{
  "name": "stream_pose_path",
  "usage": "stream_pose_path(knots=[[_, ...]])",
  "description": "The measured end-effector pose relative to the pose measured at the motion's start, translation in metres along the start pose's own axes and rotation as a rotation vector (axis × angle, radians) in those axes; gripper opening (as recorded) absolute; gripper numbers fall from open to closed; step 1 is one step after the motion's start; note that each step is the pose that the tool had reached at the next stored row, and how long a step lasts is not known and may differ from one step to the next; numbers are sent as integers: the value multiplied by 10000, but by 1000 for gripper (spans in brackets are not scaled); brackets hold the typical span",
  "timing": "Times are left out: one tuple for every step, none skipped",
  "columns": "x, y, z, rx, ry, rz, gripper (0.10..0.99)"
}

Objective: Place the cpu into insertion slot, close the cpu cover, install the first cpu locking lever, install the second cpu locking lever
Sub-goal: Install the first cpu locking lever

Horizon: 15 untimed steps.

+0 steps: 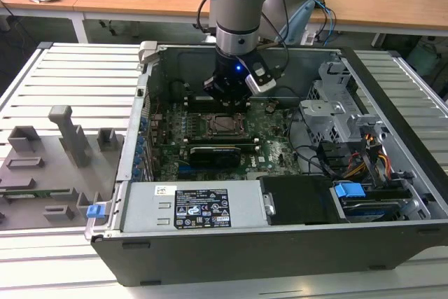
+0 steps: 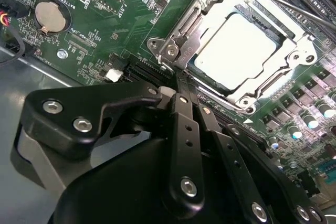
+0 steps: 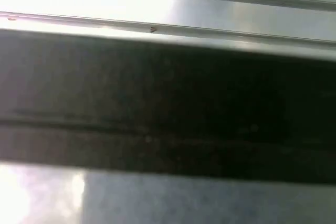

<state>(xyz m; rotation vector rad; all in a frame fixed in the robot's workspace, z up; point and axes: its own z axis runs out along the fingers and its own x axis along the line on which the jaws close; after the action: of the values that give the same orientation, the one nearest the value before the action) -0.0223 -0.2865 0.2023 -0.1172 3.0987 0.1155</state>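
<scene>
Inspecting: one arm working inside an open computer case [image 1: 294, 243], tool lowered over the green motherboard [image 2: 105, 3].
Gripper: the gripper [image 2: 181, 85] has its fingers drawn together, tips meeting at the socket's near edge; nothing visible between them.
Cpu: the cpu [image 2: 233, 51] lies flat in the insertion slot [image 2: 252, 11], silvery top facing up, showing through the window of the frame.
Cpu cover: the cpu cover [image 2: 207, 22] appears folded down over the chip, its frame bordering the chip on all sides.
Lever: a thin metal locking lever [image 2: 294, 4] runs along the far side of the socket; whether it is latched cannot be told.
Key relation: the socket lies directly ahead of the fingertips, just beyond them, and the fingers' long axis points across the near edge of the frame toward the chip.
Exterior check: in the exterior view the gripper [image 1: 231, 99] hangs just above the cpu cover [image 1: 225, 124], near the back of the board.
Progress judgement: chip seated and cover down; work appears to be at the lever stage.
</scene>
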Motion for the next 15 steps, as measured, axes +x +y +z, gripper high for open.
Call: stream_pose_path(knots=[[0,-1,4,2,1,0,106],[0,-1,5,5,2,0,106],[0,-2,5,7,4,1,106],[0,-1,6,3,3,0,106],[-1,0,7,-20,0,0,106],[-1,1,7,-41,-2,1,106],[-1,2,7,-62,-4,2,106],[-1,3,7,-74,-5,2,106],[-1,3,6,-79,-6,3,106],[-1,3,-1,-80,-6,3,106],[-2,5,-14,-83,-8,3,106],[-3,6,-37,-79,-5,3,106],[-5,9,-80,-79,-6,3,106],[-6,11,-106,-77,-5,3,106],[-6,11,-114,-79,-5,2,106]])
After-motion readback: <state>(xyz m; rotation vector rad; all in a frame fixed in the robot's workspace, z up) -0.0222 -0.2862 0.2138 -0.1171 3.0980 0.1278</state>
